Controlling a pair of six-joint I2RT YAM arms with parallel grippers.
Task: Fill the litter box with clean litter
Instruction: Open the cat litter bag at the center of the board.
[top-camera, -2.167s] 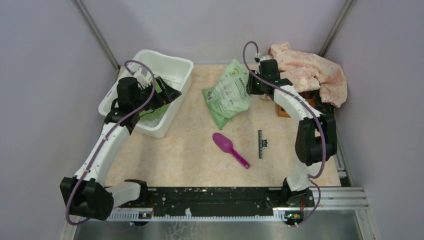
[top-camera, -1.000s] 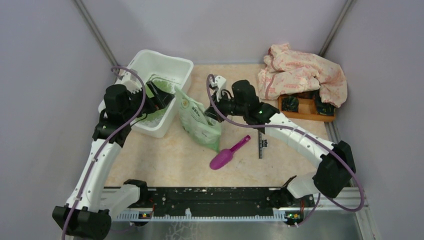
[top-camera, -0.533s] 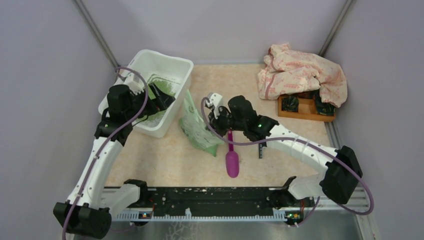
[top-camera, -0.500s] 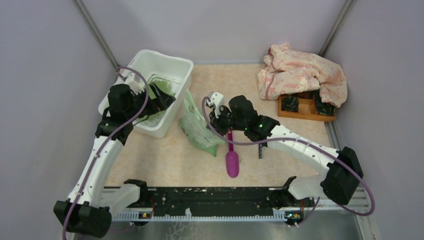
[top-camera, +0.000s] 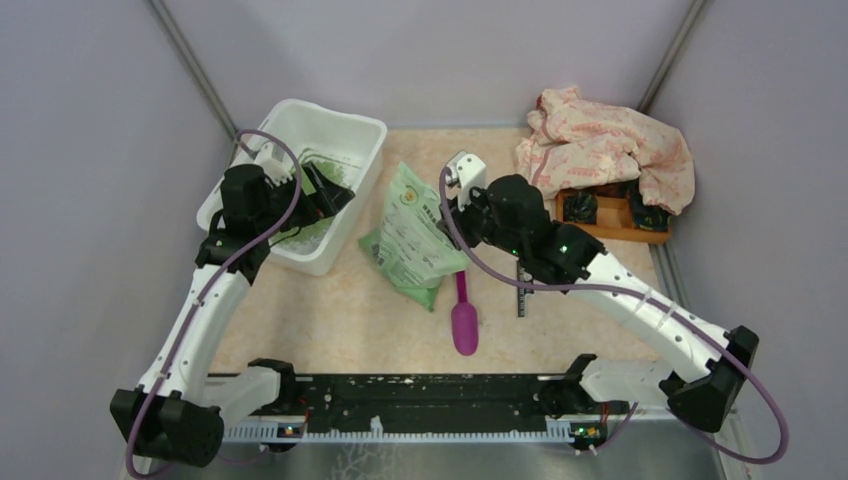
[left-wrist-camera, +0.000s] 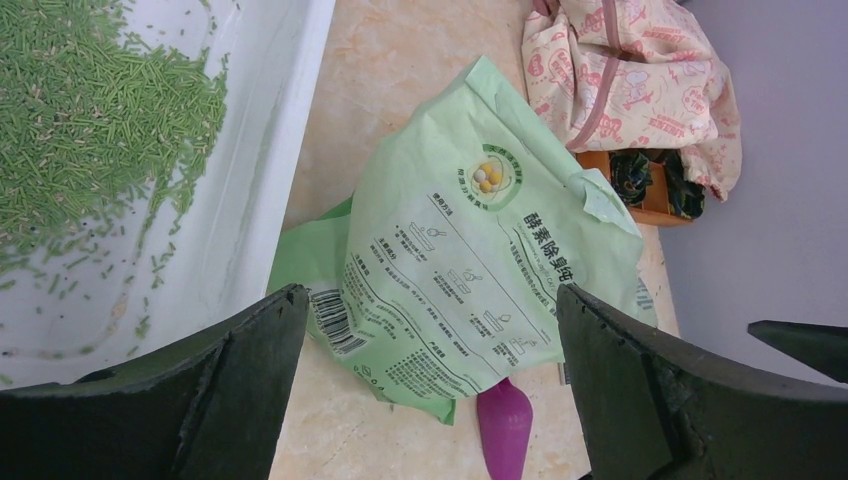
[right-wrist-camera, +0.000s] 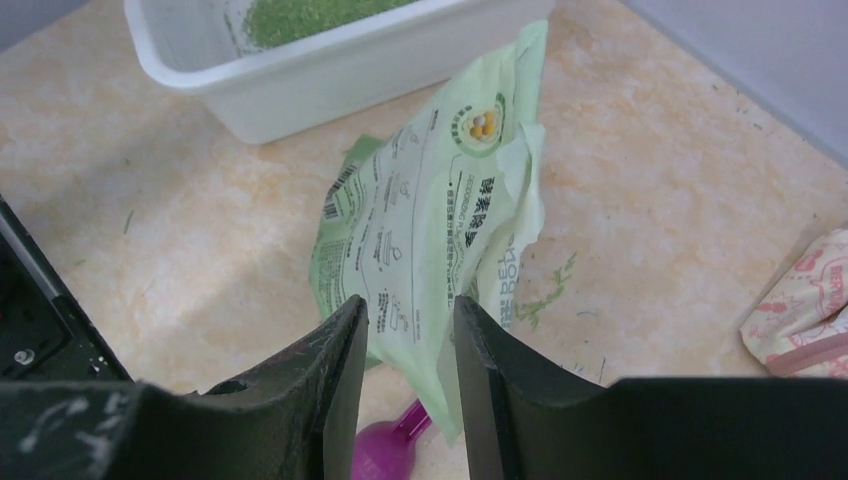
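The white rectangular plastic litter box (top-camera: 340, 115) is angled lower-left to upper-right; the left tool (left-wrist-camera: 428, 300) is spread wide, the right tool (right-wrist-camera: 410, 305) slightly parted.

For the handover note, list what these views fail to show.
- Top view: pink cloth covers part of the orange tray, hiding some compartments.
- Left wrist view: green bag covers all but one end of the purple scoop.
- Top view: left gripper blocks part of the litter box floor.
- Green bag's fine print: too small, every view.
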